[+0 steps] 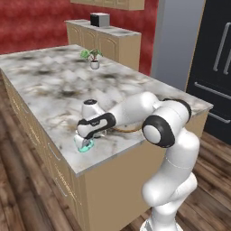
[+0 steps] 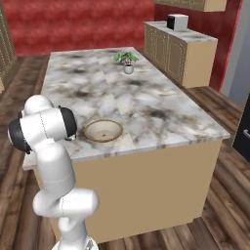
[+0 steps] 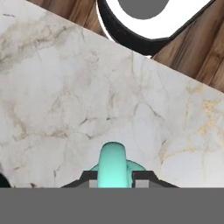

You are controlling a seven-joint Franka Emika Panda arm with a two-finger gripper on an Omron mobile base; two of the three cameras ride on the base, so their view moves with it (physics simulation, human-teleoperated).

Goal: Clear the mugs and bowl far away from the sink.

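Broad marble island counter (image 1: 54, 85), pale with smoky grey veining and faint gold seams, smooth and glossy, stretching far ahead of the claw over tan cabinet sides. Dark wood plank floor below its near edge.

Just behind the claw and to its right, toward the arm's elbow: wide shallow round bowl (image 2: 103, 131), tan-brown rim, cream speckled inside, flat on the marble; in the left base view mostly hidden behind the white forearm.

Far beyond the claw, near the island's opposite end: small white plant pot (image 1: 94, 65) with green leaves, upright.

Directly beneath the claw (image 1: 86, 141), near the counter's front edge: mint-green mug (image 1: 84, 145), small and rounded, resting on the marble. In the hand view, its smooth curved mint handle (image 3: 112, 164) rising between the two dark fingertips (image 3: 89, 176), tips close on either side of it. Cannot tell whether clenched on the handle or just let go.
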